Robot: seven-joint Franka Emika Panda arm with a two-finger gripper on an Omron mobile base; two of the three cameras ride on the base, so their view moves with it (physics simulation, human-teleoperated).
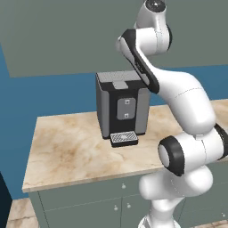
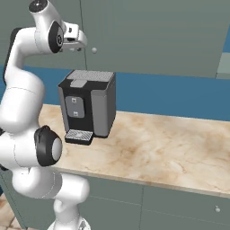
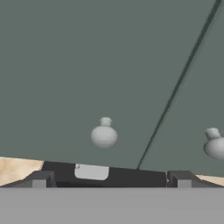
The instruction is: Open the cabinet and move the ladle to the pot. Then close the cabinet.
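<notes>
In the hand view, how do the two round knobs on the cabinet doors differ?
The left knob shows whole, while the right knob is cut by the picture's edge. The left knob sits on the door left of the seam, the right knob on the neighbouring door. The left knob lies roughly between the fingers, the right knob beyond them. Both are pale, round and small.

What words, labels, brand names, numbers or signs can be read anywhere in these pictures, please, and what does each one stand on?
None: no readable text shows in any view.
coffee machine: two small pale squares on its grey front panel, too small to tell whether they carry marks.
cabinet: plain grey-green doors with round pale knobs, no label.
counter: bare marbled top, no writing.
</notes>
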